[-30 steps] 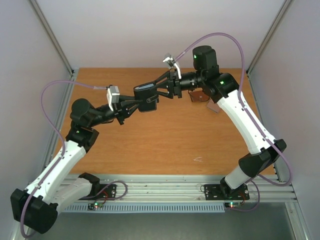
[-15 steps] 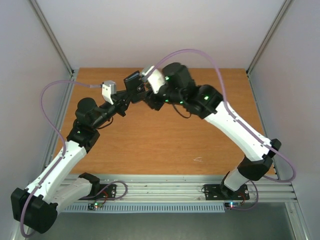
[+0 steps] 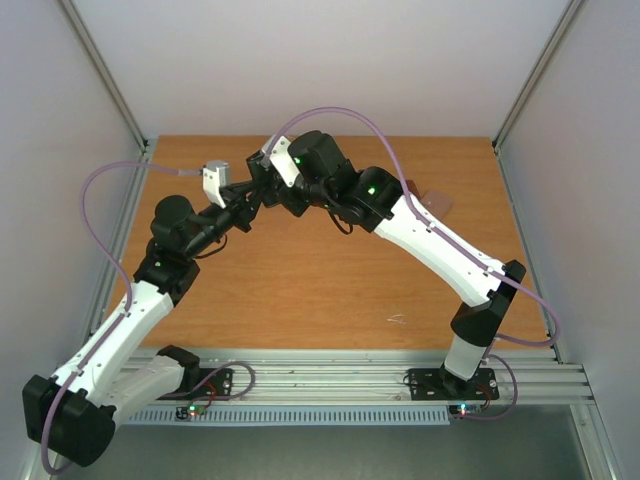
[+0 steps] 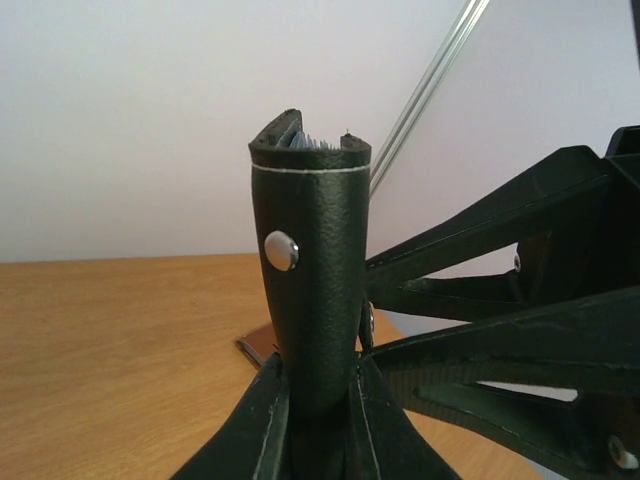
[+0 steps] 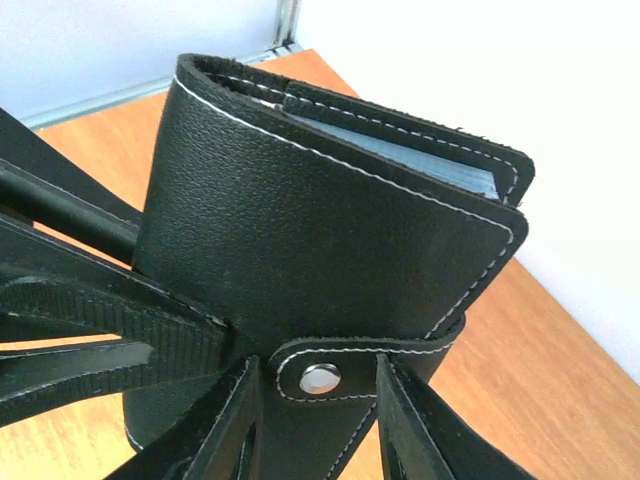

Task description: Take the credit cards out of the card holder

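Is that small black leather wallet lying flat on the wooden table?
No, the wallet stands upright, clamped in the left hand above the tabletop.

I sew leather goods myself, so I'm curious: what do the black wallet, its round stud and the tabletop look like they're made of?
Wallet: black leather or imitation, hard to say which; pebbled matte grain, pale edge stitching.
Stud: shiny silvery metal, judging by its bright reflections.
Tabletop: orange-brown wood or wood-look laminate, smooth, faint grain.

Left arm [image 3: 130, 310] and right arm [image 3: 440, 245] meet raised, left jaws clamped.
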